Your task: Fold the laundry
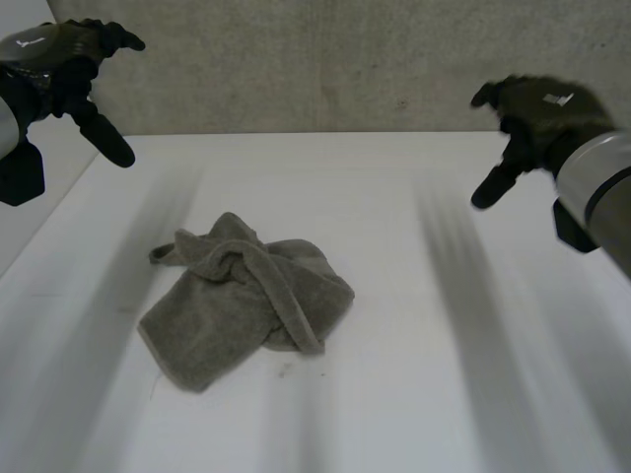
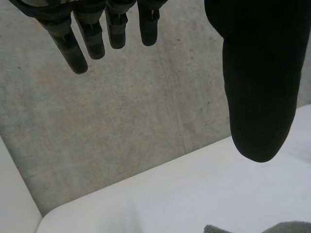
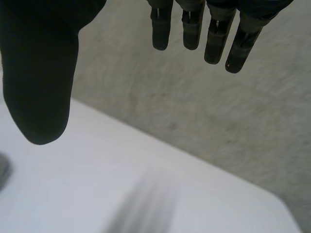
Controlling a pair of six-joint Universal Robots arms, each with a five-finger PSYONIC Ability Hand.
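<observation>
A grey towel (image 1: 242,298) lies crumpled in a loose heap on the white table (image 1: 414,394), left of the middle, with one rolled edge running across its top. My left hand (image 1: 61,61) hangs high above the table's far left corner, open, fingers (image 2: 80,46) straight and thumb (image 2: 260,92) spread, holding nothing. A bit of the towel (image 2: 286,227) shows below that thumb. My right hand (image 1: 537,113) hovers above the far right of the table, also open and empty, its fingers (image 3: 214,36) and thumb (image 3: 41,87) apart. Both hands are well clear of the towel.
A grey concrete-looking wall (image 1: 335,69) runs behind the table's far edge. The table's left edge (image 1: 59,212) slants near my left arm.
</observation>
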